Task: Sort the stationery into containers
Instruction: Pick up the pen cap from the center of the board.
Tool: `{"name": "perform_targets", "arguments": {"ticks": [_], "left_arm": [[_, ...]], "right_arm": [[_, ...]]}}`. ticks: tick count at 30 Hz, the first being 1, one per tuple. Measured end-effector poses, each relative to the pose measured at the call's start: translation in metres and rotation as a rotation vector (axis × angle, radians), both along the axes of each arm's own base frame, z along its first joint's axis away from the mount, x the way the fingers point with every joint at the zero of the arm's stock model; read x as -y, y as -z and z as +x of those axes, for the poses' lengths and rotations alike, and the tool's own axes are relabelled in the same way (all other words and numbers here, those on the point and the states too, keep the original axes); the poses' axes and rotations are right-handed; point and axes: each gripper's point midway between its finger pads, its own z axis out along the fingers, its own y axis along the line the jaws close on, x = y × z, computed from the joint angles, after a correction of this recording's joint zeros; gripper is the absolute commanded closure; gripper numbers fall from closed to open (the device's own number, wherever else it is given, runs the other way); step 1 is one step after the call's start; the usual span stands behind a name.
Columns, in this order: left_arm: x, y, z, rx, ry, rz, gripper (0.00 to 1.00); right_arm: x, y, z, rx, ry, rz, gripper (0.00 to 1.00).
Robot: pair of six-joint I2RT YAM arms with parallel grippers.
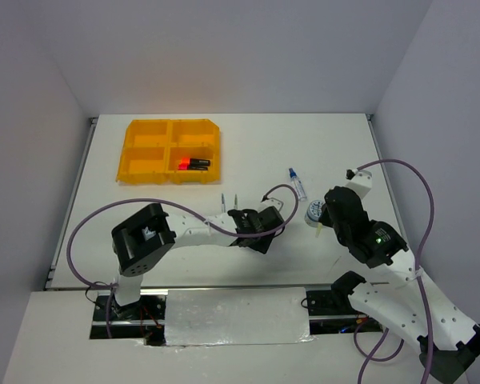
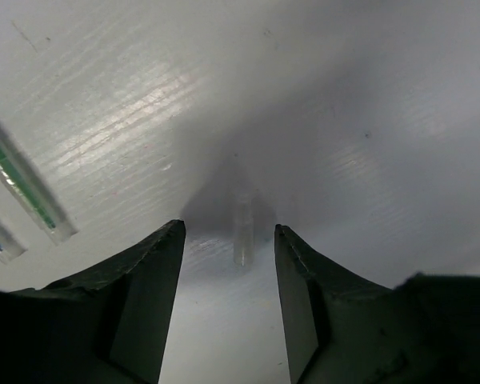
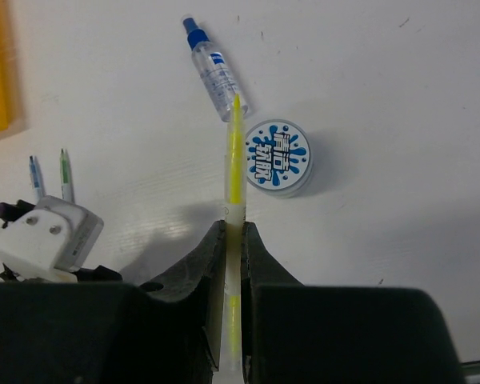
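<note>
The orange-yellow tray [image 1: 148, 152] stands at the far left, with short black markers [image 1: 194, 163] in its near right compartment. My right gripper [image 3: 233, 228] is shut on a pale stick with a yellow core [image 3: 235, 168], held above the table and pointing at the blue-capped clear bottle [image 3: 214, 76]. A round tub with a blue-and-white label [image 3: 278, 157] lies just right of the stick. My left gripper [image 2: 228, 230] is open and low over the table, with a small clear tube [image 2: 242, 232] lying between its fingertips. Two thin pens [image 2: 24, 188] lie to its left.
In the top view the two thin pens [image 1: 229, 198] lie just beyond the left gripper [image 1: 266, 218]. The bottle [image 1: 297, 183] and tub [image 1: 314, 211] lie between the two arms, next to the right gripper [image 1: 322, 222]. A purple cable [image 1: 282, 194] loops above the left wrist.
</note>
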Motion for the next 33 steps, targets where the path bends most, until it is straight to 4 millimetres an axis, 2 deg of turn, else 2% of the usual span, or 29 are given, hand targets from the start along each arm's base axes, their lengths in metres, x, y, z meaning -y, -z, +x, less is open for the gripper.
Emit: {"name": "perform_targets", "arguments": {"ticks": [1, 6, 9, 11, 18, 21, 23, 25, 27, 30, 31, 33], "left_arm": [[-0.001, 0.004, -0.001, -0.004, 0.002, 0.009, 0.39], [0.001, 0.009, 0.000, 0.002, 0.002, 0.018, 0.57], [0.001, 0.009, 0.002, 0.009, -0.005, 0.015, 0.93], [0.003, 0.008, 0.002, 0.012, -0.002, 0.011, 0.99], [0.003, 0.006, 0.003, 0.019, -0.002, 0.011, 1.00], [-0.003, 0.002, 0.005, 0.034, -0.014, 0.017, 1.00], [-0.011, -0.010, 0.009, 0.050, -0.032, 0.005, 1.00], [-0.021, -0.034, 0.020, 0.077, -0.066, -0.050, 1.00], [-0.036, -0.077, 0.041, 0.130, -0.127, -0.168, 1.00], [-0.062, -0.160, 0.074, 0.266, -0.202, -0.472, 1.00], [-0.078, -0.189, 0.081, 0.329, -0.224, -0.582, 1.00], [-0.096, -0.237, 0.080, 0.441, -0.222, -0.756, 1.00]], "right_arm": [[0.000, 0.000, 0.000, 0.000, -0.001, 0.000, 1.00], [0.000, 0.000, 0.000, 0.000, -0.005, 0.000, 1.00], [-0.002, 0.000, -0.001, 0.000, -0.011, 0.005, 1.00], [-0.003, 0.000, -0.001, -0.002, -0.020, 0.010, 1.00], [-0.016, 0.002, -0.001, 0.003, -0.088, 0.037, 1.00], [-0.039, 0.009, -0.001, 0.015, -0.219, 0.081, 1.00], [-0.059, 0.015, -0.002, 0.030, -0.329, 0.126, 1.00], [-0.079, 0.020, -0.006, 0.043, -0.434, 0.176, 1.00], [-0.099, 0.019, -0.009, 0.065, -0.534, 0.235, 1.00], [-0.129, 0.017, -0.014, 0.124, -0.671, 0.349, 1.00], [-0.141, 0.016, -0.016, 0.154, -0.721, 0.410, 1.00], [-0.158, 0.016, -0.024, 0.197, -0.805, 0.498, 1.00]]}}
